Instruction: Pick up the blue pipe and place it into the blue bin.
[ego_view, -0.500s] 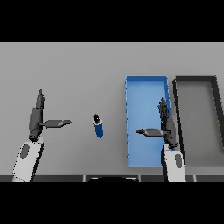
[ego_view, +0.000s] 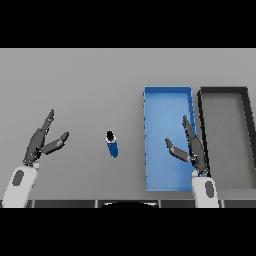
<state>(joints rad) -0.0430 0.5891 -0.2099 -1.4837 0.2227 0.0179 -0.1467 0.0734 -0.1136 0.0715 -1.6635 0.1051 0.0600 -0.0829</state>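
Both hands have visibly turned since the earlier frame. Left hand (ego_view: 41, 141) and right hand (ego_view: 192, 148) hover with straight, spread fingers, holding nothing. Blue pipe (ego_view: 112, 144) lies between them, apart from both; blue bin (ego_view: 168, 92) sits under the right fingers.

The right hand (ego_view: 192, 147) and its arm cover part of the blue bin (ego_view: 165, 100), hiding a stretch of its floor and its right wall near the front corner. Both arms are cut off at the lower edge. The pipe (ego_view: 112, 145) is too small to tell any detail beyond its dark end.
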